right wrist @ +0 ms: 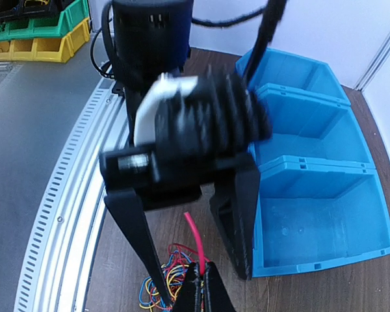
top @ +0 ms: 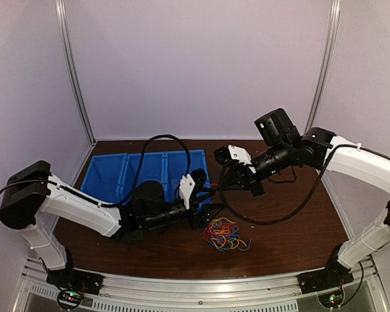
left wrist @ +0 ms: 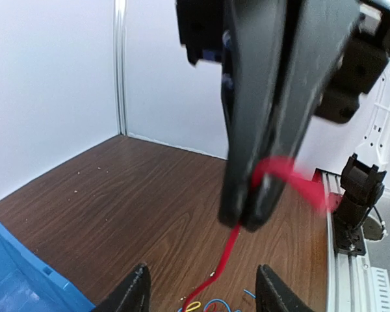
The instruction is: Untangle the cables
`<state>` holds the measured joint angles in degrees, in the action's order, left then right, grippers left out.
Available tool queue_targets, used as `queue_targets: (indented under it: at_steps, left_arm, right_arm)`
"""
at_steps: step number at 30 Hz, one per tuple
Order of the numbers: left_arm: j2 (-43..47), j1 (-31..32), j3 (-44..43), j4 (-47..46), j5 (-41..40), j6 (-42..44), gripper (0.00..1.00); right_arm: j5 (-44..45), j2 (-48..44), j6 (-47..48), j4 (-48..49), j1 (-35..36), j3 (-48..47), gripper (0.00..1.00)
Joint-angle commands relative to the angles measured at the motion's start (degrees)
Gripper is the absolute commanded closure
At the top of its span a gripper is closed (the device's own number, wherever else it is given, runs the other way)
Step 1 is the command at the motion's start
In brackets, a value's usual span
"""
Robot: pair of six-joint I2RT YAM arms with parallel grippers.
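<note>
The right jaws are pinching fully shut on a red strand (left wrist: 229, 250) and holding it up above the surface (top: 292, 240). The rest of the cables (top: 224, 235) are lying in a loose multicoloured heap on the wood, near the corner of the blue tray (top: 110, 172) and between the two arms. The left jaws are standing partly open and gripping nothing; in the right wrist view their two fingers are straddling the raised strand, just beside the right fingertips. The main risk is sitting in that closeness: if the left jaws are closing this near, they may be clamping or knocking the right fingers, and the thin strand could be slipping out of the pinch. The strand is running fairly straight down into the heap, so any pull may be dragging the whole bundle upward or cinching its loops tighter, since nothing is pinning the heap down. A sideways pull could be sweeping the heap against the tray wall. The right arm's thick black cable (top: 273, 218) is drooping low close to the heap, and I judge it could be snagging loose curls when that arm is moving. Whether the red strand is knotted with the others or merely lying through them cannot be told.
</note>
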<state>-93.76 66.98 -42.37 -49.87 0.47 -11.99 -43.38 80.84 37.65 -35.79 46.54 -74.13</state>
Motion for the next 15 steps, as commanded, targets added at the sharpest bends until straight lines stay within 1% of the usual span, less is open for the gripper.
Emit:
queue_targets:
  at_steps: [1, 2, 4, 7, 9, 11, 12, 14, 15]
  left_arm:
    - [-6.7, 0.0, -3.3, -7.7, 1.9, 0.2, 0.53]
    - [-8.0, 0.0, -3.5, -8.4, 2.0, -0.2, 0.63]
    - [-10.0, 0.0, -3.5, -9.5, 2.3, -1.5, 0.74]
    - [-11.3, 0.0, -2.9, -10.9, 2.9, -3.8, 0.82]
    - [-10.5, 0.0, -2.4, -11.2, 3.4, -5.0, 0.84]
    - [-8.7, -0.1, -2.2, -10.1, 3.7, -5.4, 0.83]
    - [-7.4, 0.0, -2.1, -9.1, 3.7, -5.4, 0.8]
    - [-4.6, 0.0, -2.0, -6.7, 3.1, -5.0, 0.63]
    - [-3.3, 0.0, -1.9, -5.7, 2.6, -4.6, 0.57]
  right_arm:
    - [-2.4, -3.1, -1.6, -2.9, 0.0, -5.8, 1.0]
    - [-2.4, -3.6, -1.7, -3.3, -0.2, -7.2, 1.0]
    - [-2.5, -4.6, -1.9, -4.3, -0.8, -9.6, 1.0]
    - [-2.5, -5.8, -2.5, -5.4, -1.6, -13.0, 1.0]
    - [-2.6, -6.4, -3.0, -5.3, -1.9, -13.1, 1.0]
    - [-2.0, -7.0, -3.4, -4.0, -2.0, -10.8, 1.0]
    - [-1.2, -7.3, -4.2, -2.5, -2.0, -8.8, 1.0]
    - [-1.0, -8.0, -5.4, 0.0, -2.6, -5.0, 1.0]
    - [-1.2, -8.3, -6.1, 1.1, -3.0, -3.1, 1.0]
